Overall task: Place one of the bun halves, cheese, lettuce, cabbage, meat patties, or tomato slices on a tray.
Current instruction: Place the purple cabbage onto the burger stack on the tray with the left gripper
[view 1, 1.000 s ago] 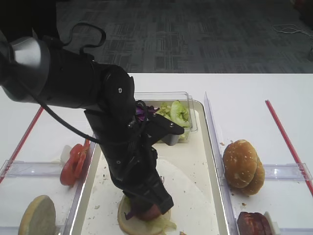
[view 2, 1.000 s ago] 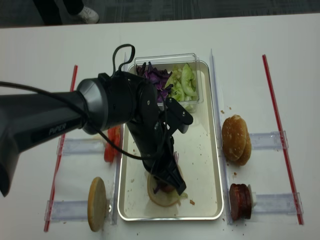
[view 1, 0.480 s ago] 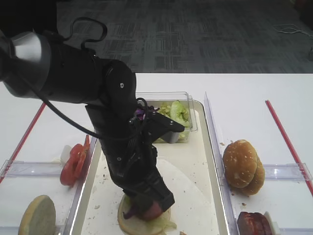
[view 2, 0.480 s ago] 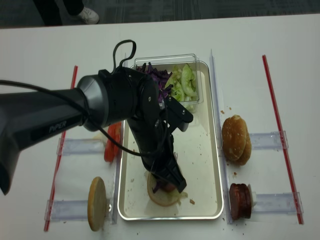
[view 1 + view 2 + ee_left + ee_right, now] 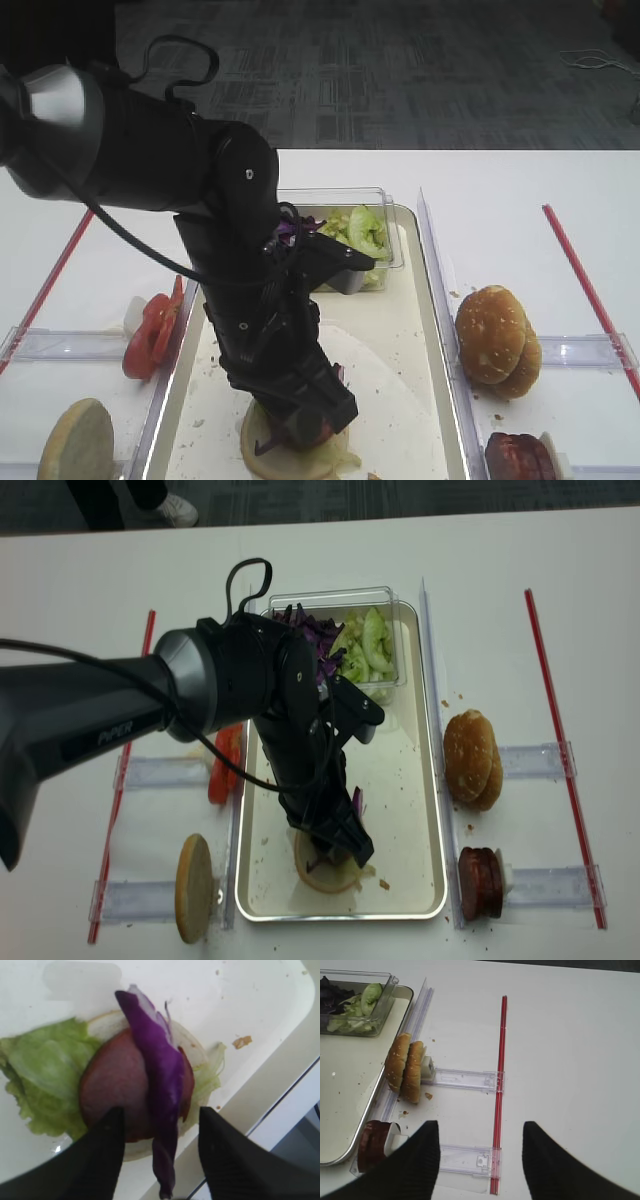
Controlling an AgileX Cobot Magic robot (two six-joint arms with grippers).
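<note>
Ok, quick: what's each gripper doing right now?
Left gripper: open, a cabbage strip lying between its fingers.
Right gripper: open, holding nothing.

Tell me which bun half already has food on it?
The bun half lying flat in the tray, topped with lettuce, a patty and cabbage. The others outside are bare.

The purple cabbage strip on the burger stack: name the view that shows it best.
The left wrist view: the cabbage strip lies across the meat patty, unobstructed. In the exterior high view the left arm largely hides it; the right wrist view misses it.
</note>
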